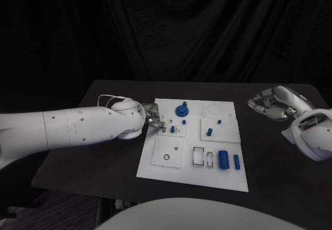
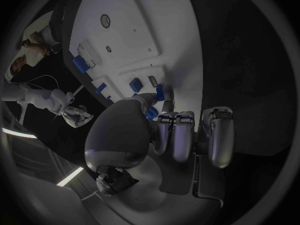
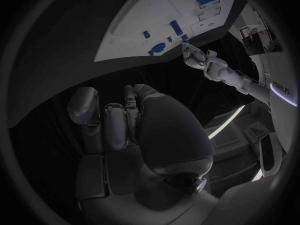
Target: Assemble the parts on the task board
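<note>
The head view looks down from above onto the table (image 1: 277, 167), with the whole board (image 1: 195, 158) central and both arms entering from the sides. The left wrist view sits close behind the left hand (image 2: 181, 130), facing the board (image 2: 169, 30) at near range. The right wrist view, behind the right hand (image 3: 125, 120), sees the board (image 3: 137, 20) from farther off. All three share the board.

Left hand (image 1: 153, 120) at task board (image 1: 173, 167) left edge, fingers by small blue part (image 1: 172, 129). Right hand (image 1: 271, 104) curled, off the board over black counter (image 1: 277, 177). Blue cylinder (image 1: 223, 159) lying near board's front.
</note>
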Available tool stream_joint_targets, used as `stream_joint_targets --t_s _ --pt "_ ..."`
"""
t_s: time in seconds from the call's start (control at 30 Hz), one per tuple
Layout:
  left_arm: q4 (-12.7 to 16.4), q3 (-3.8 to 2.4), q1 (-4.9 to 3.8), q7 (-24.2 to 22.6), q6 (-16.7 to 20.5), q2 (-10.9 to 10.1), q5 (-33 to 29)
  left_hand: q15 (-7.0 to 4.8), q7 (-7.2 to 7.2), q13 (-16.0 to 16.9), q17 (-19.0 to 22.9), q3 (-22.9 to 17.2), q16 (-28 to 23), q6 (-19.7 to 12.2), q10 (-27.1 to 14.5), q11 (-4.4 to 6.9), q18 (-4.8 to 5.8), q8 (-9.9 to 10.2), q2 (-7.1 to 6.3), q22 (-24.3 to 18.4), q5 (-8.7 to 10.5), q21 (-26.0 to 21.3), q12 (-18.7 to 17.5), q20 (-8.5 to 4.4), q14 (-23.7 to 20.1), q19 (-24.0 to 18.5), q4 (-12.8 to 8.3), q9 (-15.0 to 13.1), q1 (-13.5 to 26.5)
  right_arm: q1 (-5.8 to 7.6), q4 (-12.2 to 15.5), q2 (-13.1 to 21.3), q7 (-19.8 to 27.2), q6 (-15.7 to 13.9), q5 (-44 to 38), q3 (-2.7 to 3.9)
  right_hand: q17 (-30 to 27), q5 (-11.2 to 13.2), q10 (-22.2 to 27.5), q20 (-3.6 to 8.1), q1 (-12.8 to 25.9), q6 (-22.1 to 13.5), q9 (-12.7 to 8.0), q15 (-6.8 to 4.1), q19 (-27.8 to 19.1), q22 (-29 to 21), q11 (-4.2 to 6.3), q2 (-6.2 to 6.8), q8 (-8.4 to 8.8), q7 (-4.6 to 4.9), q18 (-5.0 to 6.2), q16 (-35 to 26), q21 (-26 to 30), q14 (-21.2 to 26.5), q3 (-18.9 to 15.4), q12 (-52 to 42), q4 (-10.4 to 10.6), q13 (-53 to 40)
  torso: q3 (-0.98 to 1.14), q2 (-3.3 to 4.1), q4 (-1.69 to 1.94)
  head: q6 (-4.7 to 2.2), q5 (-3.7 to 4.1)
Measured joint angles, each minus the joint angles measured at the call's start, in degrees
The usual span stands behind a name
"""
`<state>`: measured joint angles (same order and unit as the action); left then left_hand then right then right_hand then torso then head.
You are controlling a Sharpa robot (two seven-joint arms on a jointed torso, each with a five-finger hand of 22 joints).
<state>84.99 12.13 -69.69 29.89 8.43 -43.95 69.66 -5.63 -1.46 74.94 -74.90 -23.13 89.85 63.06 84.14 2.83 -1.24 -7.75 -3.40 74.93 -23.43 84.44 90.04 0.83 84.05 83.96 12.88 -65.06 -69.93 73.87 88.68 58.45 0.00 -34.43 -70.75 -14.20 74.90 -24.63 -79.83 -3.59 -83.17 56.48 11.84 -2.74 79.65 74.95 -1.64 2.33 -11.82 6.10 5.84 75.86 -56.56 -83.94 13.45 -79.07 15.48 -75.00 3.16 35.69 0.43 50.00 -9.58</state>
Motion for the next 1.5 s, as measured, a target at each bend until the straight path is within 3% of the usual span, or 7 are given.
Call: stream_joint_targets --t_s 0.93,1.5 --pt "2.34 -0.03 0.81 -0.4 0.78 -0.89 0.41 0.0 -0.05 0.0 -0.04 -0.1 0.0 0.15 0.0 0.0 -0.01 -0.23 -0.17 -0.01 0.09 0.0 0.0 0.0 0.0 0.0 -0.05 0.0 0.63 -0.02 0.04 0.09 -0.08 0.02 0.0 0.0 0.0 0.01 0.0 0.0 0.01 0.0 0.0 0.0 0.0 -0.02 0.0 0.0 0.0 0.0 -0.01 0.0 0.0 0.0 0.0 0.0 0.0 -0.06 0.02 -0.01 0.03 0.0 -0.15" --pt "1.93 -0.05 1.06 -0.42 0.63 -0.63 0.42 0.0 0.1 0.0 -0.03 -0.38 0.0 0.36 0.0 0.0 0.0 -0.22 0.19 -0.02 0.43 -0.44 0.0 0.0 0.0 0.0 0.24 -0.1 1.45 -0.03 0.0 0.04 -0.23 0.09 0.0 0.0 0.0 0.03 0.0 0.0 0.01 0.0 0.0 0.0 0.0 -0.03 0.0 0.0 0.0 0.0 0.0 0.0 0.0 0.0 0.0 0.0 0.0 -0.1 0.05 -0.07 -0.01 0.0 -0.38"
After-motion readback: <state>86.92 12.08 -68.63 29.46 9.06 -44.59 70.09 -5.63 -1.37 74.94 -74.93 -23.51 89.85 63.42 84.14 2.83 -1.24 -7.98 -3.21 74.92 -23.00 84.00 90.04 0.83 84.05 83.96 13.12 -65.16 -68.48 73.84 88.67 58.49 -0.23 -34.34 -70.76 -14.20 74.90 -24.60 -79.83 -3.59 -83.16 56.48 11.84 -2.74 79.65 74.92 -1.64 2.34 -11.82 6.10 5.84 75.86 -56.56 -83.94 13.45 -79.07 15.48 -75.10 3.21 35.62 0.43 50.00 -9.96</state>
